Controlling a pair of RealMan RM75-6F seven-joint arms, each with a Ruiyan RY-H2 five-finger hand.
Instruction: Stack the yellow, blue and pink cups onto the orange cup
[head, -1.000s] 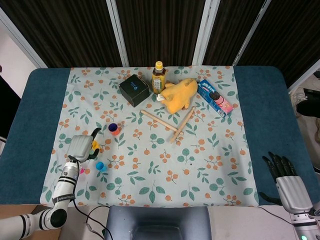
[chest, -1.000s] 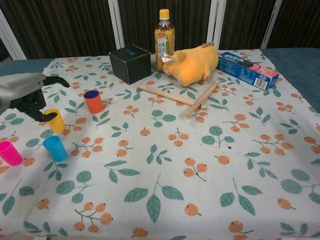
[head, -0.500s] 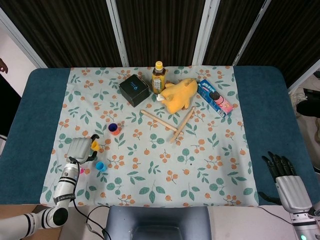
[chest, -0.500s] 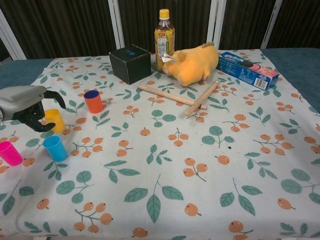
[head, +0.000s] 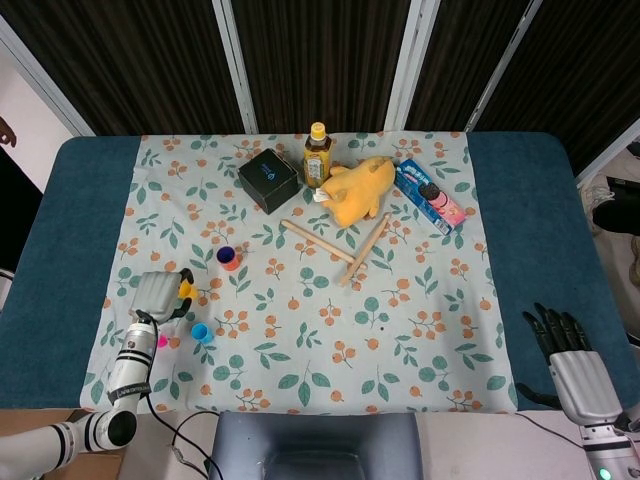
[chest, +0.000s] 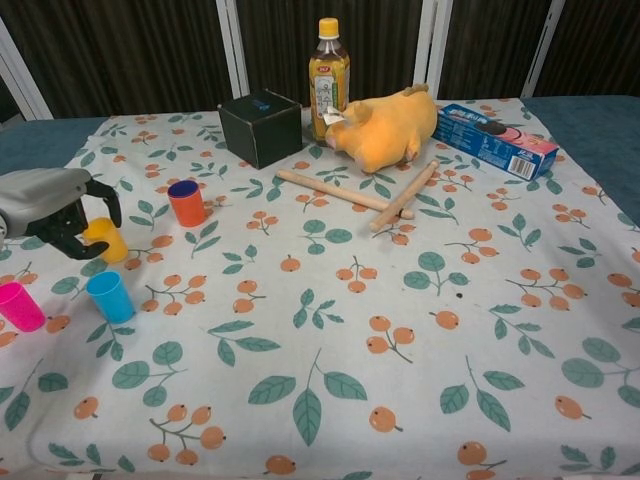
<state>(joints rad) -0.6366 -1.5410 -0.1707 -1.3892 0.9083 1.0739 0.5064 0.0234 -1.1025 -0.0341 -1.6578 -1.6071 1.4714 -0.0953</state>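
Note:
My left hand (chest: 55, 208) (head: 153, 296) is at the cloth's left edge, fingers curled around the yellow cup (chest: 108, 239) (head: 185, 291), gripping it; the cup leans slightly. The orange cup (chest: 186, 202) (head: 229, 258) stands upright a short way to the right and farther back. Just in front of the hand stands the blue cup (chest: 110, 296) (head: 200, 332), and the pink cup (chest: 20, 306) (head: 161, 340) is to its left. My right hand (head: 565, 345) hovers off the table's near right corner, fingers spread, holding nothing.
Behind the orange cup sits a black box (chest: 260, 127). A tea bottle (chest: 329, 66), an orange plush toy (chest: 385, 128), two crossed wooden sticks (chest: 345, 192) and a blue cookie box (chest: 497, 139) occupy the back middle and right.
My left hand's fingers have closed in around the yellow cup, from spread beside it to wrapped about it. The right hand has not moved.

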